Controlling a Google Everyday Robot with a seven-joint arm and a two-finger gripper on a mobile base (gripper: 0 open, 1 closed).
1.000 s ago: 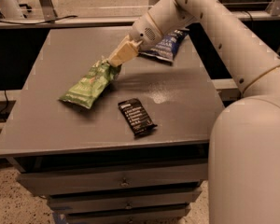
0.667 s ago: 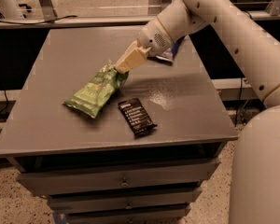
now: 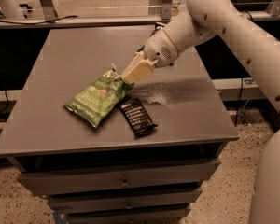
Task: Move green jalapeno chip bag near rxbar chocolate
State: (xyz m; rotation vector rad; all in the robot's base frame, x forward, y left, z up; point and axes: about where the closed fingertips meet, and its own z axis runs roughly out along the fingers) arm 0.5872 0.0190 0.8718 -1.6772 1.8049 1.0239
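Since the earlier frame, we note that across the table (image 3: 60, 55) the arm (image 3: 214, 17) has swung toward the front edge, dragging the green jalapeno chip bag (image 3: 95, 99) closer to the rxbar chocolate (image 3: 138, 117). We find the bag lying flat, its long axis running from the gripper (image 3: 127, 80) down toward front-left. The bar lies just beside the bag's right edge, directly below the gripper; contact we cannot confirm. The gripper is opening at the bag's upper-right corner. We judge only release remains.
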